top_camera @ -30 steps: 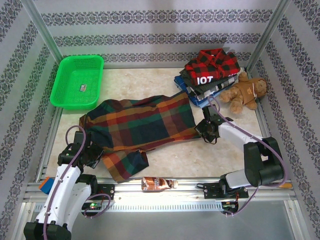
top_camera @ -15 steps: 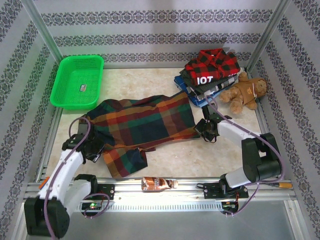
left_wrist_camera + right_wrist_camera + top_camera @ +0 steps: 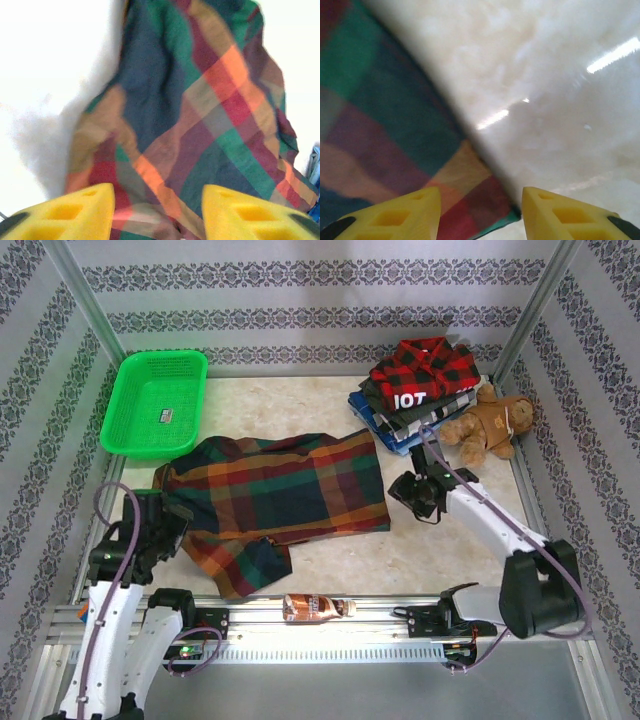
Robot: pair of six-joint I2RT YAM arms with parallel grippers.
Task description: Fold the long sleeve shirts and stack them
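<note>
Plaid shirt [image 3: 285,495], orange, green, navy and red, lies spread across the middle of the pale table [image 3: 300,410], long axis left to right, rumpled. One flap lies toward the near edge at its left end. Not folded yet. From the left wrist camera the same plaid [image 3: 200,115] runs away in loose wrinkles over the white surface. From the right wrist camera its hem [image 3: 395,135] cuts diagonally, bare table on the far side. Other shirts sit in a folded stack [image 3: 405,415] at the far right corner: red-black check shirt [image 3: 428,365] on top, dark shirt with white letters [image 3: 410,398] under it, grey and blue layers below. Left gripper [image 3: 168,523] is at the plaid's left edge; its yellow fingers [image 3: 75,212] stand apart, cloth showing in the gap, nothing pinched. Right gripper [image 3: 415,495] is just beside the plaid's right edge; its fingers [image 3: 560,215] are also apart, the shirt's corner lying below them, unclamped. Brown teddy bear [image 3: 492,425] leans against the stack's right side. Green basket [image 3: 160,356] stands at the far left, right next to the plaid's left end. Brown bottle [image 3: 318,607] lies on its side on the near rail between the two arm bases.
</note>
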